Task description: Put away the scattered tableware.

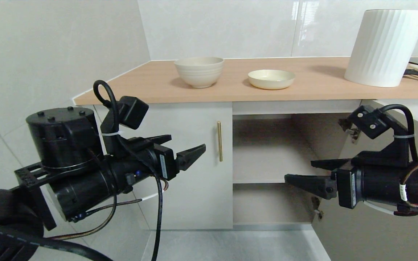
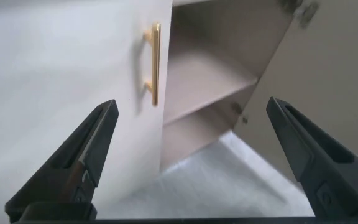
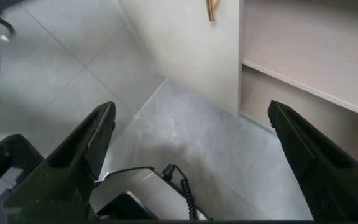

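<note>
Glossy white walls [image 1: 49,43] back the wooden counter [image 1: 314,90]; below it an open cabinet [image 1: 267,152], then grey, perhaps tiled, floor [image 1: 230,246].

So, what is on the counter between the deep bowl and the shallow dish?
Nothing: in the head view, the stretch of wooden counter between the deep bowl and the shallow dish is bare.

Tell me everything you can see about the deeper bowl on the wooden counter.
The bowl is cream-coloured, round and deep, with faint horizontal ridges around its outer wall and a narrower base. It looks like glazed ceramic. It stands upright, mouth up, on the wooden countertop near the wall corner, above the closed cabinet door. Its inside is mostly hidden. A shallow dish sits apart to its right; only the countertop touches it.
</note>
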`<state>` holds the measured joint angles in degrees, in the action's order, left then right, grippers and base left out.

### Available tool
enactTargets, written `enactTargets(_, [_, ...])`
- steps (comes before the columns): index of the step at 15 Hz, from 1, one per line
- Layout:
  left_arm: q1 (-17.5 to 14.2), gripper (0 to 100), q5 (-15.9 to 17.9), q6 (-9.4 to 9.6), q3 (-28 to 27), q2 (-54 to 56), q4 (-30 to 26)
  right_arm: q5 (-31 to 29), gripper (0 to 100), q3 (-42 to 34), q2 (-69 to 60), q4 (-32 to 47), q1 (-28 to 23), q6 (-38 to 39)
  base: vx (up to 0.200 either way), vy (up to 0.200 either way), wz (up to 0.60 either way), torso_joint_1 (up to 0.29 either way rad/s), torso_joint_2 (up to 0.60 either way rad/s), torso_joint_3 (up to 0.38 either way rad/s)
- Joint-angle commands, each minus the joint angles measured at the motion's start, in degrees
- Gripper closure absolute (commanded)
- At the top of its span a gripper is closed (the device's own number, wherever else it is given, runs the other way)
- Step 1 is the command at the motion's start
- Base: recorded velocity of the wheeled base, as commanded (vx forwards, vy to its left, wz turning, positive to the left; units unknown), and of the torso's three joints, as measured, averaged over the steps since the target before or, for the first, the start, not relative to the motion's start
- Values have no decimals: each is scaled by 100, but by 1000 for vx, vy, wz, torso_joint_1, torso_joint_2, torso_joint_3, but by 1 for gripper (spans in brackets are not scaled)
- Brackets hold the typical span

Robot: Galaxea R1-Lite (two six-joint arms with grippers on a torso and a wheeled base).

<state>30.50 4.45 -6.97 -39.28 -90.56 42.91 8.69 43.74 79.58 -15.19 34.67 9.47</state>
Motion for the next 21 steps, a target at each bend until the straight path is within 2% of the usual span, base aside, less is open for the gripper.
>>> enactTargets(1, [0,0,-137,21,-36,241,-20,-25,0,-6,5,-2,49,11,0,0,0,0,0,0])
enactTargets(3, [0,0,-172,47,-80,382,-107,-34,0,-6,-13,-2,49,11,0,0,0,0,0,0])
enactTargets(4, [-9,0,-181,126,-115,496,-248,-78,0,-6,-13,-10,49,11,0,0,0,0,0,0])
enactTargets(5, [-18,0,-181,126,-185,610,-424,-131,0,-6,-4,-10,49,11,0,0,0,0,0,0])
enactTargets(8, [-79,0,-172,126,-282,795,-846,-192,0,3,5,-10,49,11,200,0,0,1,2,2])
enactTargets(14, [-79,0,-172,117,-309,900,-855,-201,0,3,-4,-10,49,11,200,0,0,2,2,3])
enactTargets(17, [-62,0,-172,117,-317,1190,-846,-192,0,21,-4,-63,57,11,0,0,0,0,0,0])
enactTargets(21, [-53,0,-172,100,-396,1515,-863,-272,0,-50,14,-986,57,-7,0,0,0,0,0,0])
